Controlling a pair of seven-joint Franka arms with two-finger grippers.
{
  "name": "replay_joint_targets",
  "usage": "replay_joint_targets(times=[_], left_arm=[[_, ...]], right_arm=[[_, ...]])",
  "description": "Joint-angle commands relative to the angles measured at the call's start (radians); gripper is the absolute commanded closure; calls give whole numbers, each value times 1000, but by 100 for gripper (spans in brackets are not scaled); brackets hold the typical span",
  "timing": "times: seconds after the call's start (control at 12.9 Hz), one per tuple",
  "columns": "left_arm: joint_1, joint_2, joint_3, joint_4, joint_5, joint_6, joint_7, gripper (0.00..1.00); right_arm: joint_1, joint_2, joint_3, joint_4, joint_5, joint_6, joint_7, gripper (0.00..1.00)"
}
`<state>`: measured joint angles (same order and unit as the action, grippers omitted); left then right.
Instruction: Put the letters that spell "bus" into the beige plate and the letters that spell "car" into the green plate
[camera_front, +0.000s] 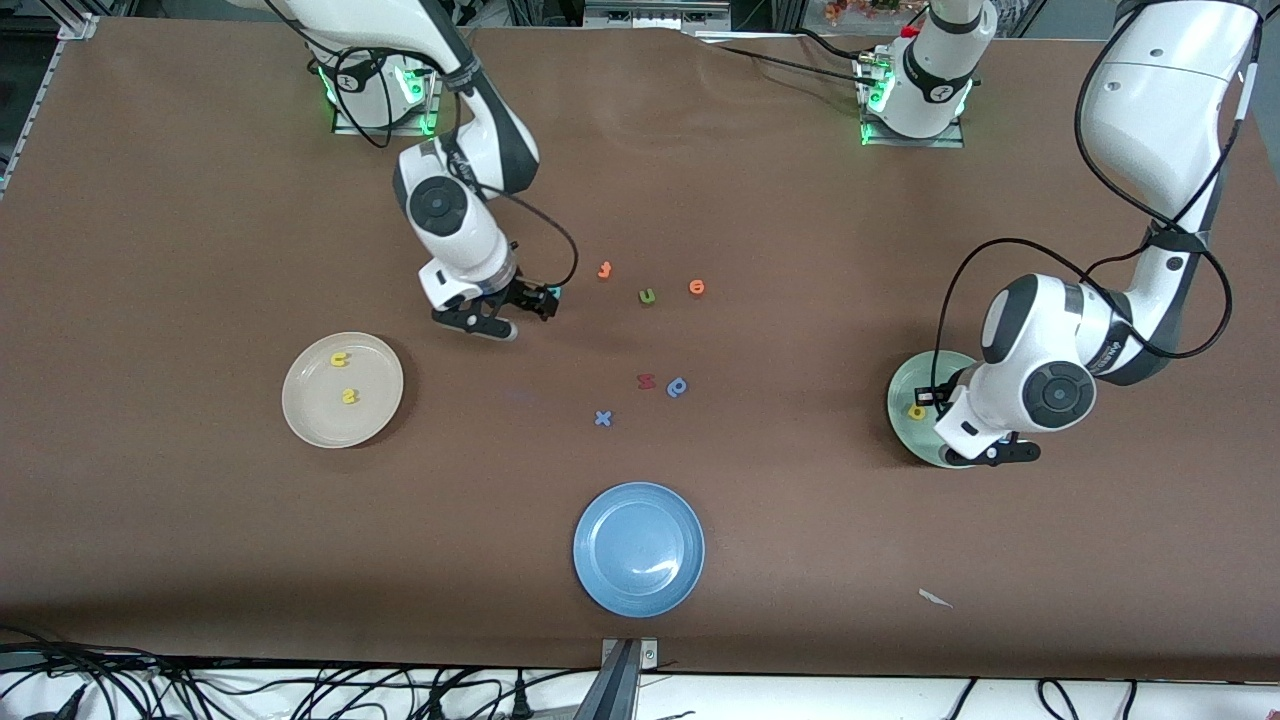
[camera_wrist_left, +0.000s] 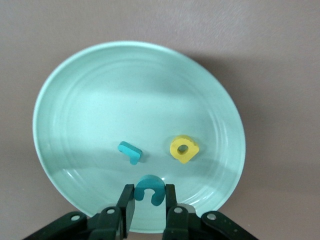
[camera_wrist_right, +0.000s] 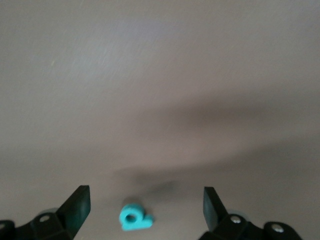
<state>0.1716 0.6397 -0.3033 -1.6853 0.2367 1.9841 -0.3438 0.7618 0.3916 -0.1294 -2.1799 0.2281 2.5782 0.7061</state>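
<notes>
In the front view, the left arm covers much of the green plate (camera_front: 905, 385), so only the yellow "a" (camera_front: 916, 411) shows there. The teal "b" (camera_front: 553, 292) is mostly hidden by the right end effector (camera_front: 520, 310). The small dark red letter (camera_front: 646, 381) is too tiny to read, maybe an "n".

foam letters as shapes only, no readable text, labels or brands

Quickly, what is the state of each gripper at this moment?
Left gripper: opening to release the small teal foam letter "c", over the pale mint-green plate.
Right gripper: open, empty, above the small teal foam letter "b".
</notes>
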Motion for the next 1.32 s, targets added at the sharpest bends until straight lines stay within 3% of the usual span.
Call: replay_joint_targets(times=[0.0, 0.31, 0.54, 0.7, 1.01, 1.24], left_arm=[[3, -26, -13, -8, -80, -31, 12, 0], [2, -130, -40, 10, -105, -140, 16, 0], [-3, -242, -43, 25, -103, -151, 16, 0], [-7, -281, -43, 86, -103, -230, 67, 0], [5, -308, -42, 277, -105, -390, 288, 0], [-7, -369, -27, 305, -134, -429, 362, 0]], right_arm=[[37, 1, -6, -23, 5, 20, 24, 0], [67, 47, -6, -20, 5, 28, 38, 2], [70, 47, -3, -21, 5, 27, 39, 13], [77, 47, -2, -21, 5, 27, 42, 23], [83, 47, -1, -21, 5, 27, 56, 27], [83, 49, -1, -20, 4, 27, 56, 35]])
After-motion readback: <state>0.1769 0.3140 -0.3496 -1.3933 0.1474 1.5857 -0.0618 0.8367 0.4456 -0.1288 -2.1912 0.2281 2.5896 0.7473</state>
